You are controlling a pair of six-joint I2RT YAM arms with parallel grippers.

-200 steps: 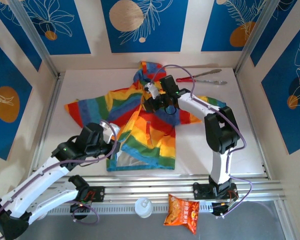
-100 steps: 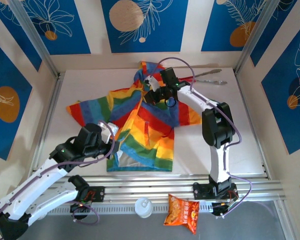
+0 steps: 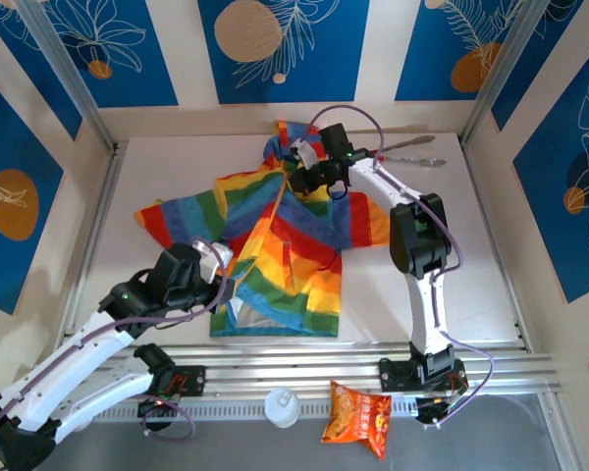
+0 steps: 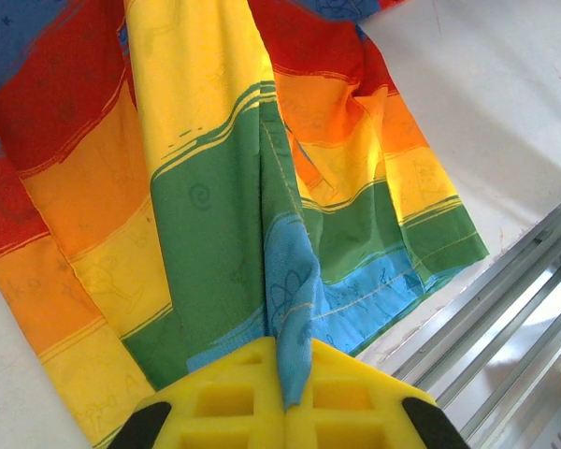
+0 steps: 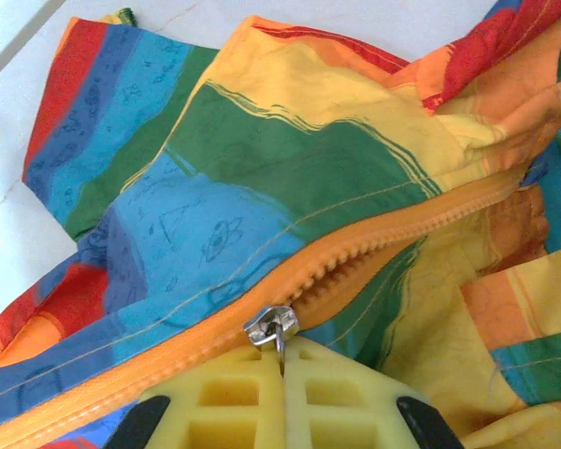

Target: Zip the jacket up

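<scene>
Observed the jacket (image 3: 285, 245) spread on the desk (image 3: 452, 245) at centre of the top view, hood toward the upper edge of the frame, hem toward the lower edge. Took its long axis, and that of the orange zipper (image 5: 393, 234), as running from lower left to upper centre, slightly tilted. Found the right end effector (image 3: 306, 177) at upper centre, up by the collar, pads (image 5: 224, 393) closed on the metal zipper pull (image 5: 271, 327); checked in the right wrist view, slider just above the yellow pads, teeth leading off to the upper right. Found the left end effector (image 3: 226, 287) at the lower left of the garment, pinching the blue hem (image 4: 294, 327) beside the zipper's foot, fabric apparently drawn taut between the two. Judged the zip nearly finished: short run left, toward the hood, along that same axis, right arm the one placed to pull. Could not settle meshed or apart for the teeth ahead of the slider.
</scene>
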